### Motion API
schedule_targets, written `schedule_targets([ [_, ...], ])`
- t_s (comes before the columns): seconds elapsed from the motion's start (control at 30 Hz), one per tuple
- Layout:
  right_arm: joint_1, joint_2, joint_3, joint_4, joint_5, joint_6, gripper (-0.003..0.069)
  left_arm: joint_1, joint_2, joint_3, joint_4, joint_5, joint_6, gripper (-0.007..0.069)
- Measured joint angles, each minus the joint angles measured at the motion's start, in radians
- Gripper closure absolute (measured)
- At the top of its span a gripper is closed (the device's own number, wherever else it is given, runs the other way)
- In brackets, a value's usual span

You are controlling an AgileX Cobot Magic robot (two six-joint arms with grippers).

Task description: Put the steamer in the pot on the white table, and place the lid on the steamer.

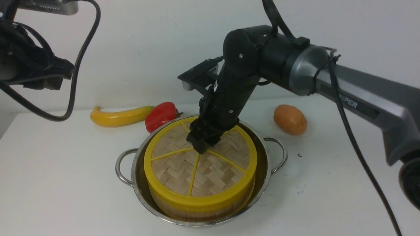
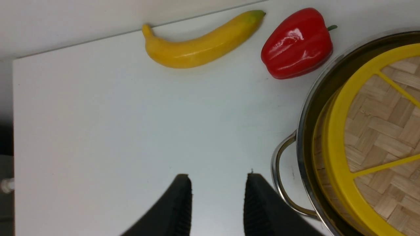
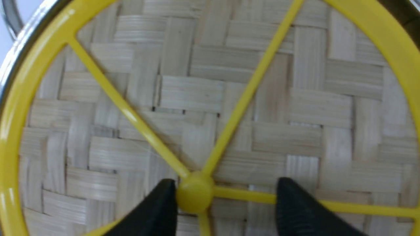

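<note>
The lid [image 1: 200, 164] looks seated on the steamer [image 1: 197, 214] in the pot [image 1: 266, 170]. Your right fingers [image 3: 154, 213] stand wide around its knob [image 3: 195, 193], your left fingers [image 2: 177, 209] apart, both empty. Withdraw straight up.

Yellow banana [image 1: 119, 116] lying just beside red bell pepper [image 1: 161, 115]; orange-brown potato [image 1: 290, 119] well apart, toward right.

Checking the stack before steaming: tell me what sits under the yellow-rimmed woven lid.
Under the flat yellow-rimmed woven-bamboo lid, only the side wall of the round bamboo steamer shows, standing inside the wide shiny steel pot. The lid hides the steamer's contents.
</note>
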Motion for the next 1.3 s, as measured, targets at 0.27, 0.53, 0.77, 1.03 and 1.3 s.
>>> schedule_targets([
  [0.27,-0.002,-0.077,-0.150,-0.076,0.014,0.001,0.0272,0.000,0.000,0.000,0.000,-0.003,0.000,0.0406],
  [0.53,-0.017,-0.245,-0.254,-0.344,0.020,0.069,0.0393,0.000,0.000,0.000,0.000,-0.008,0.000,0.0406],
  [0.77,-0.099,-0.408,-0.255,-0.400,0.034,0.120,0.0597,0.000,0.000,0.000,0.000,-0.032,0.000,0.0406],
  [1.03,-0.219,-0.644,-0.257,-0.306,0.042,0.132,0.0692,0.000,0.000,0.000,0.000,-0.052,0.000,0.0406],
  [1.3,-0.233,-0.950,-0.104,-0.394,0.042,0.166,0.0692,0.000,0.000,0.000,0.000,-0.060,0.000,0.0406],
])
